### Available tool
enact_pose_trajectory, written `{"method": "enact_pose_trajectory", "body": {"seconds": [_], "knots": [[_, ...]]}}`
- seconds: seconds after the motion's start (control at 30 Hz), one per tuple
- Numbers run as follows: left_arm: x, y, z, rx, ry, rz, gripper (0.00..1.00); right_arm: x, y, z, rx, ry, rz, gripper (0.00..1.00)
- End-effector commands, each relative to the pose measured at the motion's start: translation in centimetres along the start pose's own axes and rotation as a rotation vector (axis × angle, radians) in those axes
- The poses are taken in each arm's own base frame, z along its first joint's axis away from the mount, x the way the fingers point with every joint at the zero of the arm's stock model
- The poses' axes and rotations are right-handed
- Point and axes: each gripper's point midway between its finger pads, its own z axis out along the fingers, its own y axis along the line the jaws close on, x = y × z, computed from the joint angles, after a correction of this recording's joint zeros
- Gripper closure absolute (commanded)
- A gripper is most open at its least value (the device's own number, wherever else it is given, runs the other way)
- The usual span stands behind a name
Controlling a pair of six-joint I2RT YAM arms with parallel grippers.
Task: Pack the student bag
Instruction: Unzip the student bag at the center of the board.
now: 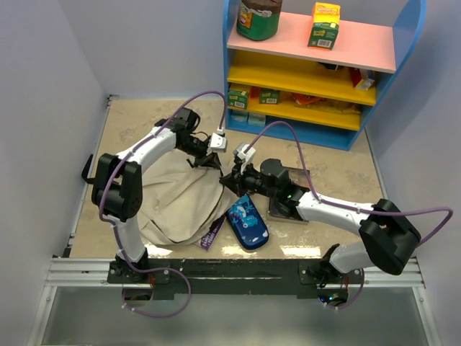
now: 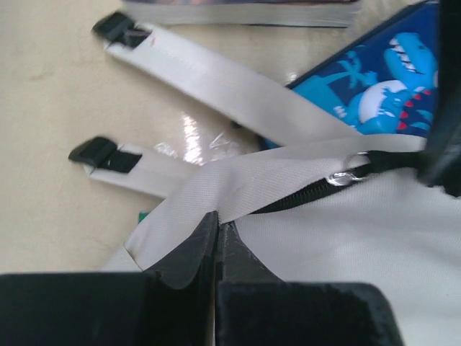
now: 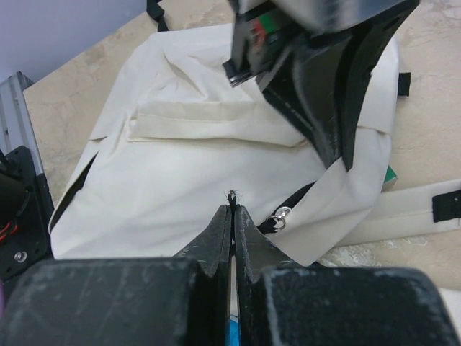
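Beige student bag (image 1: 176,198) on marbled tabletop (image 1: 130,122), lilac walls (image 1: 43,86); left tool (image 2: 218,220), right tool (image 3: 233,209) clenched, seemingly pinching it.

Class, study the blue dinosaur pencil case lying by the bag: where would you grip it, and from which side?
Pinch the pencil case across its narrow width, mid-length, coming down from above: it lies flat on the table, long sides seemingly free, beside the student bag.

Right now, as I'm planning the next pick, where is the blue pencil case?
In the top view, the blue pencil case lies on the table near its front edge, just right of the student bag, below the right gripper.
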Motion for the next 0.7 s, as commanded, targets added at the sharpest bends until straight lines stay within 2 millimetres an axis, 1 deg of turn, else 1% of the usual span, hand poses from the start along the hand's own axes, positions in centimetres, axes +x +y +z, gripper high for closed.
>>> {"method": "enact_pose_trajectory", "body": {"seconds": [0.0,0.07,0.2,0.3,0.33,0.37,0.43,0.47,0.53,0.57,0.63,0.67], "knots": [[0.5,7.3,-2.5,-0.246,0.052,-0.020,1.00,-3.1,1.9,-0.6,-0.068,-0.083,-0.017,1.00],[0.9,8.0,-3.0,-0.281,0.057,-0.055,1.00,-2.9,2.2,-0.6,-0.074,-0.080,-0.013,1.00],[2.0,9.3,-4.6,-0.353,0.058,-0.119,1.00,-2.4,2.8,-0.7,-0.078,-0.072,-0.011,1.00],[2.7,10.3,-5.2,-0.413,0.080,-0.164,1.00,-2.1,3.6,-0.5,-0.092,-0.069,-0.008,1.00],[2.7,10.4,-5.3,-0.423,0.082,-0.174,1.00,-1.6,3.8,-0.3,-0.093,-0.059,0.002,1.00],[2.6,10.5,-5.4,-0.435,0.078,-0.196,1.00,-1.5,4.7,-0.2,-0.110,-0.061,0.001,1.00],[2.5,10.5,-5.5,-0.446,0.069,-0.228,1.00,-0.6,5.3,0.5,-0.115,-0.046,0.018,1.00],[2.2,10.9,-5.7,-0.468,0.065,-0.226,1.00,-0.3,6.6,0.8,-0.142,-0.047,0.018,1.00],[2.4,11.1,-5.9,-0.504,0.061,-0.275,1.00,0.3,7.8,1.3,-0.162,-0.043,0.037,1.00],[2.6,11.8,-6.4,-0.544,0.070,-0.282,1.00,1.3,9.0,1.8,-0.187,-0.025,0.040,1.00],[2.8,12.3,-6.7,-0.572,0.080,-0.311,1.00,1.9,10.0,2.3,-0.200,-0.013,0.049,1.00],[3.4,12.7,-7.1,-0.604,0.103,-0.328,1.00,2.8,10.9,2.5,-0.215,0.004,0.047,1.00]]}}
